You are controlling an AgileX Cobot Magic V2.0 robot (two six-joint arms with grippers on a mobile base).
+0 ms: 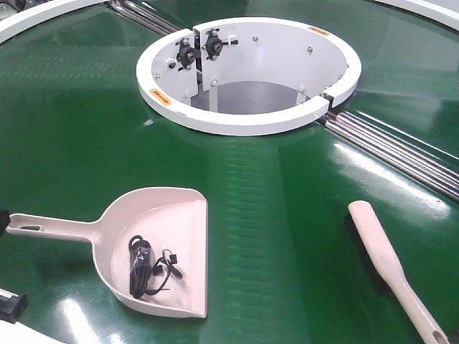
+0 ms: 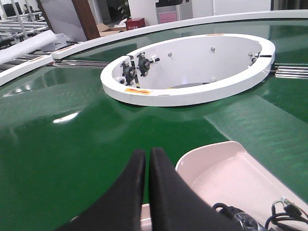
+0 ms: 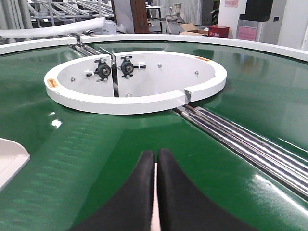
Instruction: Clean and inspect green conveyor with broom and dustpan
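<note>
On the green conveyor (image 1: 287, 215) the beige-pink dustpan (image 1: 168, 229) lies at the left, its handle pointing left, and a tangled black cable (image 1: 143, 269) rests in the scoop. The broom (image 1: 380, 251) lies flat at the right with its handle toward the bottom right corner. My left gripper (image 2: 147, 151) is shut well above the dustpan's handle (image 2: 146, 214), and the scoop (image 2: 226, 168) sits to its right. My right gripper (image 3: 155, 153) is shut too. A thin beige strip of the broom (image 3: 155, 207) shows through its narrow gap. Neither tool is lifted.
The white central ring (image 1: 237, 122) with its open well stands beyond the tools. Steel rollers (image 1: 401, 150) run from the ring toward the right edge. The conveyor's white outer rim (image 3: 269, 48) curves round the back, with shop clutter behind it.
</note>
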